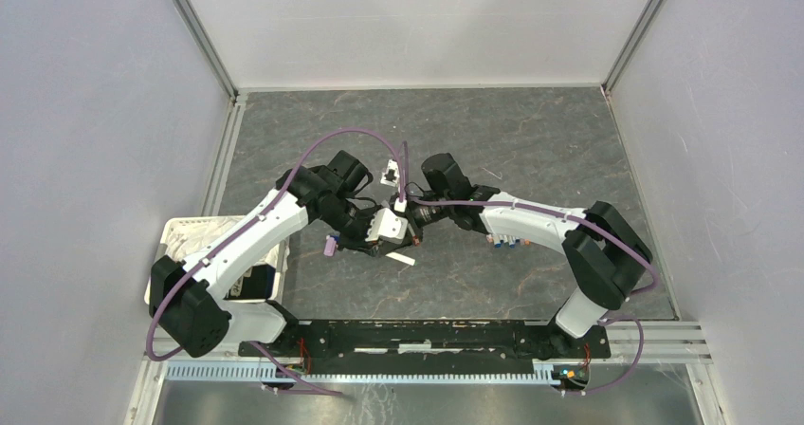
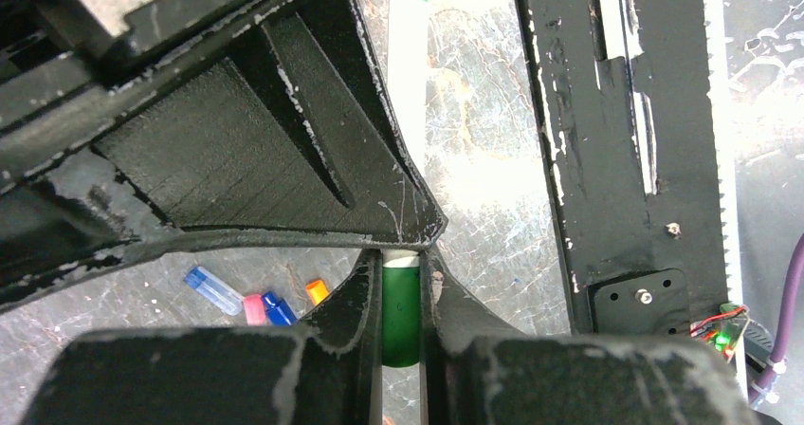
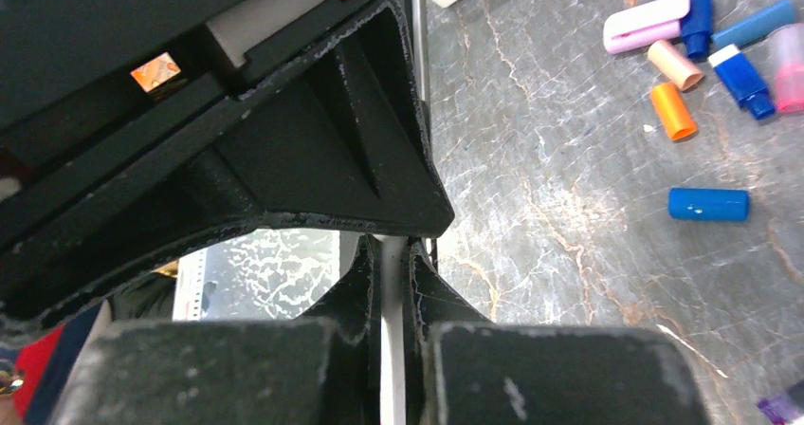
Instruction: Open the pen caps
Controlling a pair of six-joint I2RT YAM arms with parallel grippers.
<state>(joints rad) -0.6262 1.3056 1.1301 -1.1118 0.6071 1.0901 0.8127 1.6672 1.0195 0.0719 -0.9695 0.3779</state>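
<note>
Left gripper [image 2: 401, 264]: fingers closed and clamped on a glossy green plastic cap [image 2: 401, 316], which fills the slot between them. A white collar shows at the forward end of this cap. Beyond the fingertips, in line with the cap, runs a white cylindrical pen barrel with a green end plug [image 2: 409, 83]. It joins the held cap

Right gripper [image 3: 392, 249]: fingers together, pinching a slim white shaft [image 3: 392, 330] in the narrow gap between them

Position: in the top view both grippers meet tip to tip over the middle of the dark grey marbled table [image 1: 531, 140], each filling the upper left of the other's wrist view

Loose caps on the table, right wrist view, all apart from the grippers:
- orange tubular cap [image 3: 672, 110]
- peach cap [image 3: 675, 64], just above the orange one
- solid blue cap [image 3: 708, 204], lying alone on its side
- blue-and-white cap [image 3: 742, 81]

A lilac cap [image 1: 329, 247] lies beside the left wrist. A white perforated tray [image 1: 190, 235] sits at the table's left edge, partly under the left arm
</note>
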